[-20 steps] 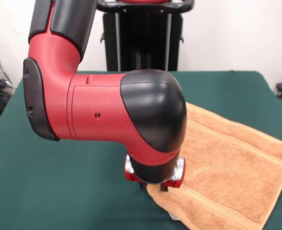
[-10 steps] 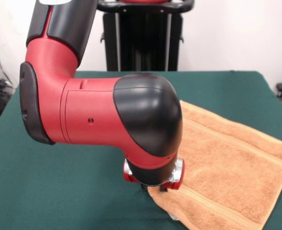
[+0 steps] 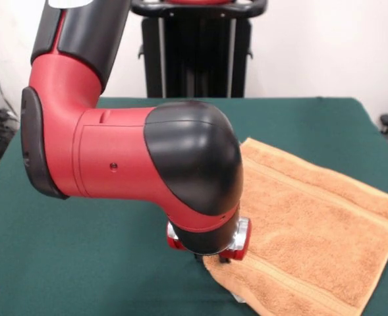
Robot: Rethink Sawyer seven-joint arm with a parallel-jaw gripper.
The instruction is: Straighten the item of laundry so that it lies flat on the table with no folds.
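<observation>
1. Orange-tan towel (image 3: pixel 312 230) spread on right part of green desk (image 3: pixel 101 276), set at an angle to desk edges; near-right part cut off by frame, so full outline not seen
2. Looks mostly flat: stripe band visible along upper edge, another near lower edge, no big fold visible; area behind arm hidden
3. Claw (image 3: pixel 210 257) low at towel's left corner, under red wrist ring; only dark tips seen, at or just on cloth edge. Open or closed: cannot tell, arm body blocks it
4. Step in hand, prob.: work this left corner, pull outward to take out last slack
5. To do well: grip only top layer at very corner, stay low, drag slow and along stripe direction, away from towel centre
6. Risk: pull too far = whole towel slides instead of stretching; lift too high = corner folds back when released
</observation>
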